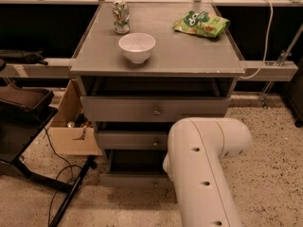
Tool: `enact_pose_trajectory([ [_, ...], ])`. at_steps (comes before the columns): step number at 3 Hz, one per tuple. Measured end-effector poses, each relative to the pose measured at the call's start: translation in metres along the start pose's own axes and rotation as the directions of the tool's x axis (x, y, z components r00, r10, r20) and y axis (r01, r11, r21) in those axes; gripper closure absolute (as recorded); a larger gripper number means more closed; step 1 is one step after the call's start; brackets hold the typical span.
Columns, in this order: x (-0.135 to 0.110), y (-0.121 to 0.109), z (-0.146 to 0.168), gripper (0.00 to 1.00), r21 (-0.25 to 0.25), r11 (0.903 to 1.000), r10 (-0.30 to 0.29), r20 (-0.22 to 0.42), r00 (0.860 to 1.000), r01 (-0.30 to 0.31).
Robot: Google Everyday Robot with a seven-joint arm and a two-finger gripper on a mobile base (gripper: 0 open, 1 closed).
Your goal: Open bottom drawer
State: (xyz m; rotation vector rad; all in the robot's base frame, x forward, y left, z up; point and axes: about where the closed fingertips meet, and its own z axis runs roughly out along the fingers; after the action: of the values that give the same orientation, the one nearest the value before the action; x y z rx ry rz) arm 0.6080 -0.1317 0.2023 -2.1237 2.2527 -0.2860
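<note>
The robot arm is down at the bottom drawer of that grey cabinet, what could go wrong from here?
1. The gripper is out of view, hidden behind the white arm by the bottom drawer, so its hold cannot be checked; it might slip off.
2. A black stand leg lies on the floor just left of the drawer; the drawer or base could catch it.
3. The bowl and can stand loose on the cabinet top; a hard tug might jolt them.
</note>
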Motion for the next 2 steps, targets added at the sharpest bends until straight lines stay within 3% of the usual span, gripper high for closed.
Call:
enact_pose_trajectory([
  [1, 0.0000, 0.0000, 0.0000, 0.12, 0.000, 1.0000, 0.000, 0.000, 1.000, 0.000],
  [2, 0.0000, 0.0001, 0.0000, 0.00, 0.000, 1.0000, 0.000, 0.000, 1.000, 0.000],
])
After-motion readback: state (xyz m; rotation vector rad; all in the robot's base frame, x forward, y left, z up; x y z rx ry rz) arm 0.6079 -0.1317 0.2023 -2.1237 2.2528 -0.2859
